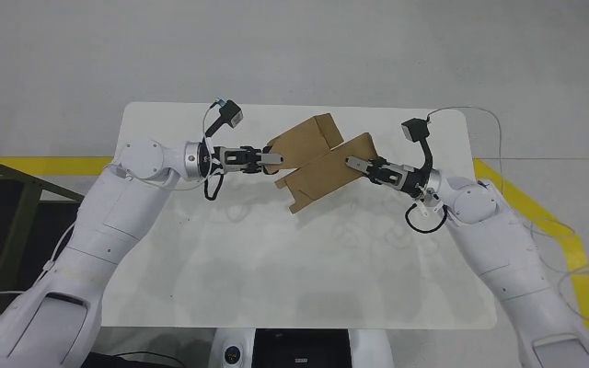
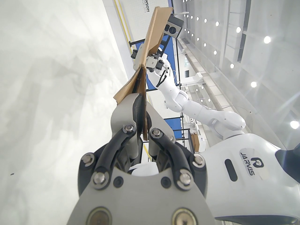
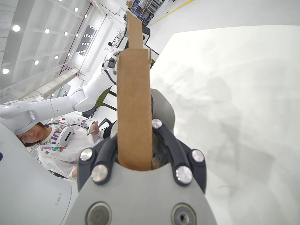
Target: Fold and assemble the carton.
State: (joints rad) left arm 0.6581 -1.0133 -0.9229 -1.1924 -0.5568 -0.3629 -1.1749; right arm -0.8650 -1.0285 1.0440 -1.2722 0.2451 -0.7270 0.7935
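The left gripper (image 1: 274, 158) is clamped on the left edge of the carton (image 1: 322, 171), in the upper middle of the top view. The right gripper (image 1: 352, 163) is closed on the carton's right side, with cardboard pinched between its fingers (image 3: 163, 105). The brown carton, partly folded, spans the two grippers. It slants from lower left to upper right over the white table (image 1: 276, 276).

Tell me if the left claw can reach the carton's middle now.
Probably not yet: the left claw is shut on the carton edge and must let go first; nothing else blocks the way.
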